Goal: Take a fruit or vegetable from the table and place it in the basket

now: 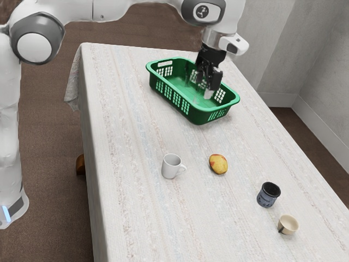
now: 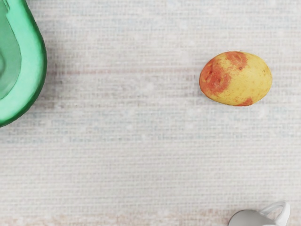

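My black gripper (image 1: 209,81) hangs over the green basket (image 1: 193,113), toward its end nearer the exterior view's right. I cannot make out its state against the basket. A yellow and red fruit or vegetable (image 1: 218,164) lies on the table apart from the basket, between the white mug and the dark blue mug. The wrist view has the same yellow and red piece (image 2: 236,78) resting on the cloth, with the basket's green rim (image 2: 34,66) some way off from it.
A white mug (image 1: 170,166) stands beside the fruit; part of this mug (image 2: 250,218) is also in the wrist view. Farther along the table (image 1: 158,218) are a dark blue mug (image 1: 267,195) and a small beige cup (image 1: 287,225). A wall rises beyond the table's far side.
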Motion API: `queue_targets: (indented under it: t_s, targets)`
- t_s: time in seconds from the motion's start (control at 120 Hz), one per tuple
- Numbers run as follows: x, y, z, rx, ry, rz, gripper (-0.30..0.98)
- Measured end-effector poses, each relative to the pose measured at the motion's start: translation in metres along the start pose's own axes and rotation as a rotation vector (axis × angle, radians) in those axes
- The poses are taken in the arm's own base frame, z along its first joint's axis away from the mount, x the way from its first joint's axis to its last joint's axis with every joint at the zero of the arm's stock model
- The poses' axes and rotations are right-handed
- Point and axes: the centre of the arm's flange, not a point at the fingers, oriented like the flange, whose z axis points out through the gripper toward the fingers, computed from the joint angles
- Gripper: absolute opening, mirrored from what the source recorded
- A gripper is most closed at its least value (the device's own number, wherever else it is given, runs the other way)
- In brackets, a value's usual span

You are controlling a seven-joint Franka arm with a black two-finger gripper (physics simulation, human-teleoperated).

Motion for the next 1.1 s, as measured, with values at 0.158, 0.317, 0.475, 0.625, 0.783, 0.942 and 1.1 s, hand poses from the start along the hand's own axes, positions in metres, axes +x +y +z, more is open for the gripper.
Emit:
queue_targets:
  t_s: [0.158,0.317,0.475,0.625,0.783,0.942,1.1]
  targets:
    - [0.022,-0.188,-0.035,-0.073,0.007,-0.16,0.68]
    - [0.011,-0.203,-0.03,-0.098,-0.061,-0.095,0.69]
    - [-0.052,-0.194,-0.145,-0.004,0.118,-0.072,0.69]
    - [-0.085,-0.144,-0.198,0.069,0.19,0.06,0.69]
    - [-0.021,-0.09,-0.137,0.037,0.07,0.425,0.68]
    - [0.022,0.004,-0.092,0.032,0.011,0.844,0.68]
    - [0.061,0.02,0.001,0.005,-0.083,1.05,0.68]
